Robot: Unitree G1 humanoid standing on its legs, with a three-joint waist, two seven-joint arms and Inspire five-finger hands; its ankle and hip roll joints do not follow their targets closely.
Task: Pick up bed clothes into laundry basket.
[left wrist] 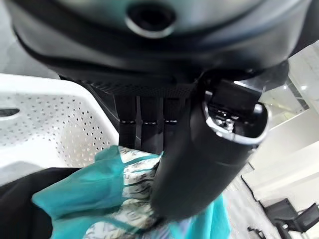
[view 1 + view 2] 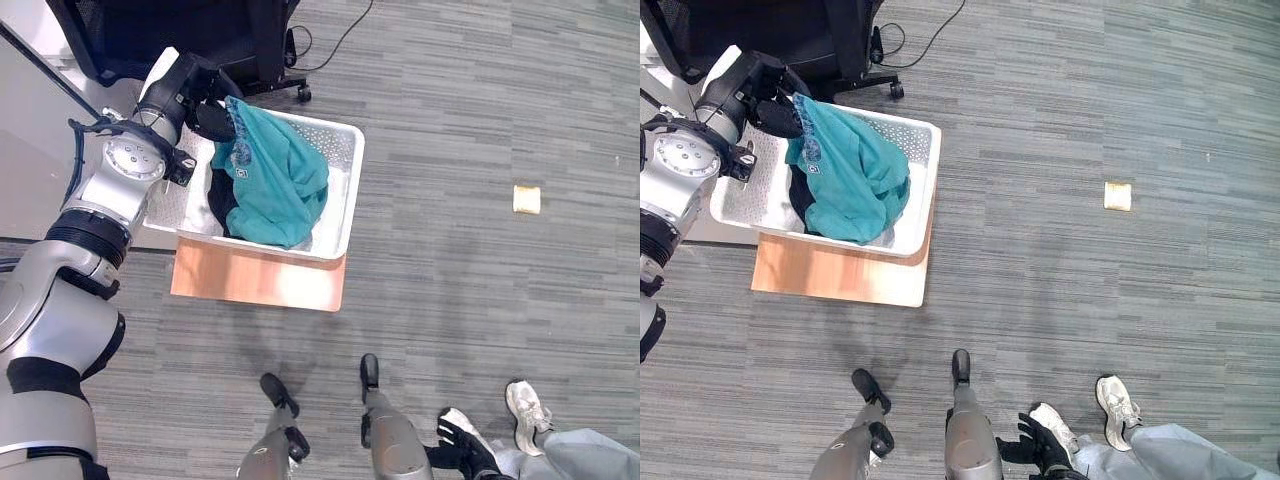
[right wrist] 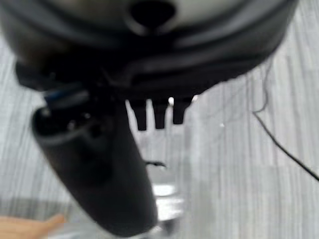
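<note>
Left hand [image 2: 212, 112] is reaching in at the upper left of the frame, over the far rim of the white perforated plastic laundry basket [image 2: 345, 185], thumb and fingers pinching the top edge of the teal crumpled garment [image 2: 278, 180]. In the left wrist view the thumb [image 1: 199, 164] is pressing into the teal cloth [image 1: 84, 199], so that hand is clamped on it. The garment is hanging from the hand and draping down inside the basket, lying on top of a black piece of clothing [image 2: 222, 205]. The basket is sitting on a raised orange-brown wooden stand [image 2: 260, 282] on the grey striped carpet floor [image 2: 480, 250]. Right hand [image 3: 149, 117] is showing over the carpet in its wrist view, fingers straight, holding nothing. A small tan square object [image 2: 527, 199] is lying on the carpet at the right. A person's white sneaker [image 2: 525, 405] is showing at the lower right.
</note>
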